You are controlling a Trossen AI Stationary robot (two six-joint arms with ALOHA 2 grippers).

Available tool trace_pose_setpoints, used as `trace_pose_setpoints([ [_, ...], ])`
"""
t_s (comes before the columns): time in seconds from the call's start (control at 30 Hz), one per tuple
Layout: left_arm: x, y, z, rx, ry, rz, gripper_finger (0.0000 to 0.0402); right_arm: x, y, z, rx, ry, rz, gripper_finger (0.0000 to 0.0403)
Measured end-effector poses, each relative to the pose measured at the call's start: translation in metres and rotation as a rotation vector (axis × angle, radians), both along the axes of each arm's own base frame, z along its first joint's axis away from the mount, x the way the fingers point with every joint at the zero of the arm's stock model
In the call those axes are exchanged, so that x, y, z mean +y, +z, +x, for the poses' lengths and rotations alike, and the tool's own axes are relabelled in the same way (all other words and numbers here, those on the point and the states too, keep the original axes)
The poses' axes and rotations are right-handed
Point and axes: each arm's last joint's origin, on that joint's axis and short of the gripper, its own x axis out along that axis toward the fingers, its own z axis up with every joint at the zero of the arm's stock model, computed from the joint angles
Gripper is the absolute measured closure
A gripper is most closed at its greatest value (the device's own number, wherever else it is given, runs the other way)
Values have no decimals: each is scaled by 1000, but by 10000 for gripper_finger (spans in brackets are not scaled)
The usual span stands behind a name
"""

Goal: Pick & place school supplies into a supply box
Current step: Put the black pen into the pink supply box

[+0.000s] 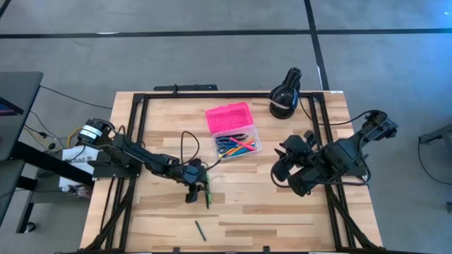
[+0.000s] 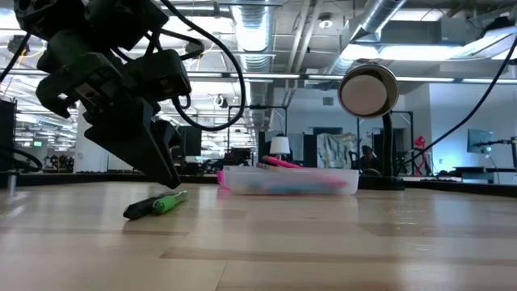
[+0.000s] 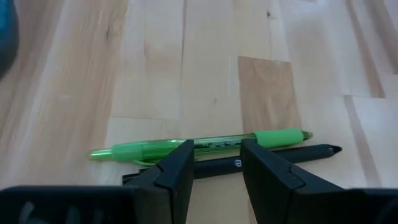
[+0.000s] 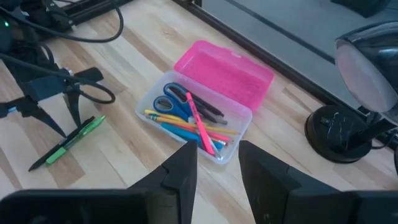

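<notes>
Left gripper [image 3: 214, 163] low over table [image 1: 282, 212], fingers parted, straddling green pen [image 3: 205, 147] and dark pen [image 3: 273, 157] lying side by side, touching; neither grasped. Lone dark pencil [image 1: 200, 230] near front edge. Farther back, supply box [image 1: 239, 144] open, pink lid [image 1: 228, 117] flipped back, scissors [image 4: 171, 102] and pens inside. Right gripper [image 4: 217, 163] parted, empty, raised right of box. Black lamp [image 1: 285, 95] at rear.

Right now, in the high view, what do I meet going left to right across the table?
Left gripper over the green pen → supply box → black lamp → right gripper. The dark pencil near the table's front edge overlaps the pen's position, so it is left out.
</notes>
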Motion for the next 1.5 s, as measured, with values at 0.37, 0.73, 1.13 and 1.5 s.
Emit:
trace_pose_setpoints([
  [0.37, 0, -1, -1, 14, -17, 24, 277, 0, 0, 0, -3, -1, -5, 291],
  [0.73, 1, -3, -4, 30, -17, 29, 277, 0, 0, 0, -2, -1, -6, 291],
  [1.13, 1, -6, -8, 95, -34, 9, 277, -1, 0, -1, 9, 0, -10, 291],
  [1.5, -3, 4, 1, 87, -60, -18, 277, -1, 0, -2, 21, 0, -18, 291],
])
